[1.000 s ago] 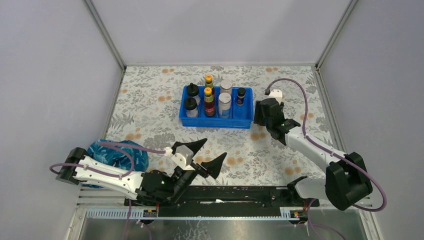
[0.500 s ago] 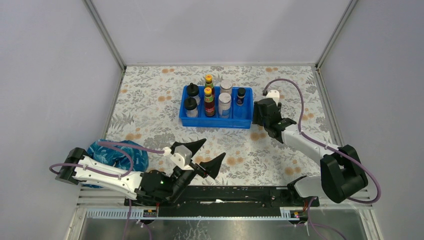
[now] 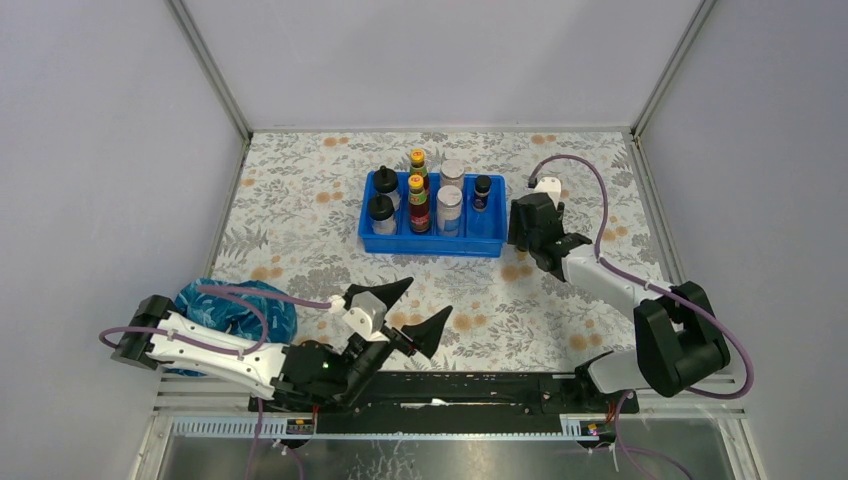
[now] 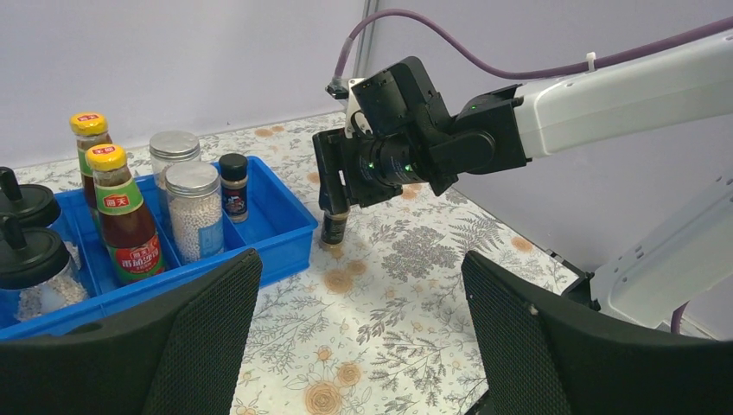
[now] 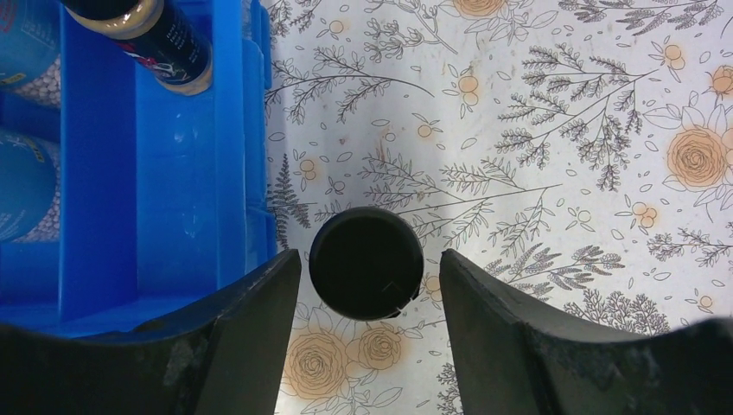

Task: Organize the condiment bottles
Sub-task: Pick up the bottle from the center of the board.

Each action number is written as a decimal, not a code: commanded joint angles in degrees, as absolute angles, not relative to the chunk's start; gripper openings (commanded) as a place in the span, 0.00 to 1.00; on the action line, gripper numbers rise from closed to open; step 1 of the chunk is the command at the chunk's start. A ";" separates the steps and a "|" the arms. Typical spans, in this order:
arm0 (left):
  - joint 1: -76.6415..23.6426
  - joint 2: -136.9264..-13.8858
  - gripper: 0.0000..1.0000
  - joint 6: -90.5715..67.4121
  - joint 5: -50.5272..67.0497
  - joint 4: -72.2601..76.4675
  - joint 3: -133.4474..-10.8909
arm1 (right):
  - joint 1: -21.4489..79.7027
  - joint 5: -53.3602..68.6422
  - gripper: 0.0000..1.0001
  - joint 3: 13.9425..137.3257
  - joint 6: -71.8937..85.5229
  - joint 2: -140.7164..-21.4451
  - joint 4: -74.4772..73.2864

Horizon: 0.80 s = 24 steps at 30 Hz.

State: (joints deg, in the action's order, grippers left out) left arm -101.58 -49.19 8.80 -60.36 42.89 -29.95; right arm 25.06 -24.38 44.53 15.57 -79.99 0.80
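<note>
Grey enclosure walls, floral-print table point(image 3: 300, 200). Blue tray point(image 3: 430, 246) sits mid-table toward the back.

- Seven bottles stand upright in the tray: black-domed pair point(image 3: 381, 210) at the left end, yellow-capped pair point(image 3: 417, 200), silver-lidded jars point(image 3: 449, 205), and one tiny dark bottle point(image 3: 482, 190) at the right end.
- The stray tiny bottle point(image 5: 366, 263) stands on the table just outside the tray's right wall. It is upright, with its long axis vertical and its black cap facing the wrist camera.
- The right tool point(image 4: 334, 207) points down over the stray bottle, with one finger on each side of the cap. The jaws are spread and a thin gap shows on each side, so there is no pinch yet.
- The left tool point(image 3: 427, 298) is spread wide and empty, low by the near edge and well apart from the tray.

Judgement: the right arm is much the nearer. The cap is centred between its fingers, so the grasp needs only a squeeze. After that comes a lift clear of the wall and a short carry toward the robot's left, into the bare slot point(image 5: 173, 173) in front of the matching tiny bottle. The risk is clipping the tray wall, which stands just beside the bottle.
</note>
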 commanded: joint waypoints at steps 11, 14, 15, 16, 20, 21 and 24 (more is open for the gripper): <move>-101.96 -50.95 0.90 10.86 -60.04 47.36 -29.53 | 23.82 -23.86 0.29 47.03 14.16 -80.98 3.71; -101.95 -51.13 0.90 10.85 -60.12 47.36 -29.52 | 23.75 -24.26 0.04 47.02 14.13 -80.42 3.41; -101.95 -51.18 0.90 10.76 -60.09 47.35 -29.53 | 23.81 -24.32 0.00 47.02 14.03 -80.11 3.36; -101.95 -51.31 0.91 10.71 -60.08 47.39 -29.53 | 23.77 -24.46 0.00 47.02 13.84 -79.74 3.22; -101.95 -51.69 0.90 10.61 -60.04 47.33 -29.86 | 23.82 -24.81 0.00 47.48 13.22 -78.11 2.54; -101.95 -51.78 0.91 10.62 -60.11 47.24 -29.95 | 23.77 -24.87 0.00 47.65 13.05 -77.60 2.27; -101.95 -51.88 0.90 10.46 -60.04 46.84 -30.28 | 23.82 -24.87 0.00 48.41 12.56 -75.85 1.53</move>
